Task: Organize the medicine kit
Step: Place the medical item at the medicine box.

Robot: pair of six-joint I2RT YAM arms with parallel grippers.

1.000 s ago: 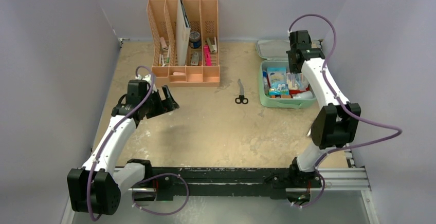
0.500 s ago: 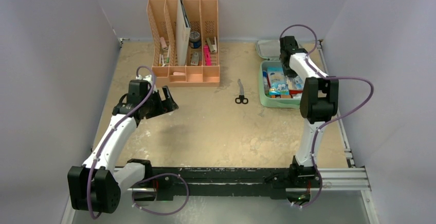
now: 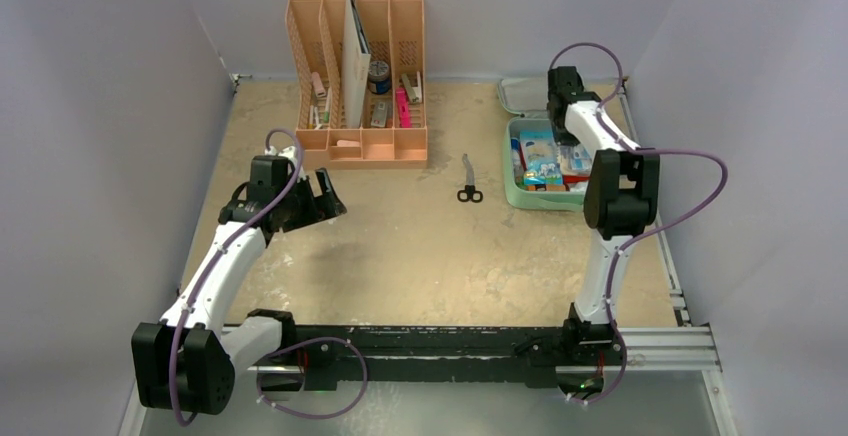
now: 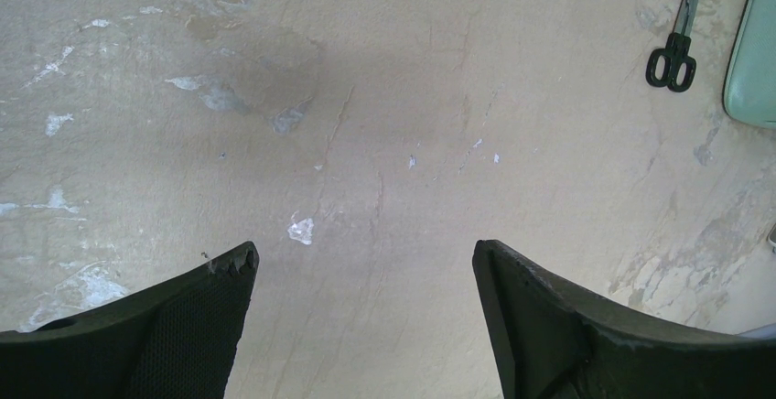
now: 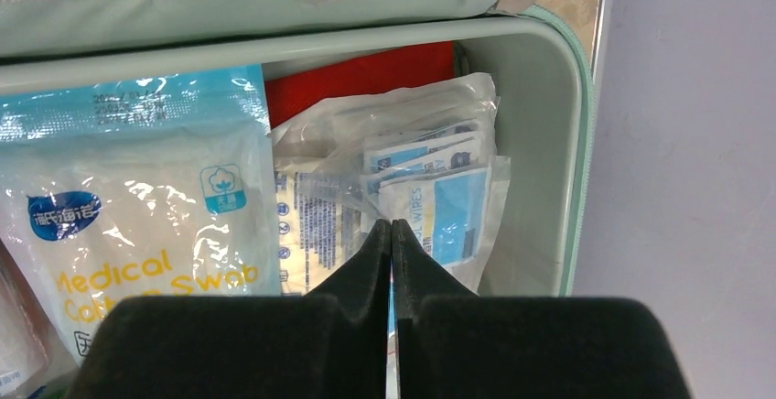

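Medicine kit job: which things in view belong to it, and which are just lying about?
Belongs: medicine kit, open; cotton swab pack and wipes bag inside it; right gripper, shut, above them.
Lying about: peach desk organizer; scissors on the table, apart from the kit; left gripper, open over bare table.

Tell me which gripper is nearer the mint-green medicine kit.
Right. The right gripper is shut directly over the open medicine kit, above its packets. The left gripper hangs open across the table, beside the peach organizer.
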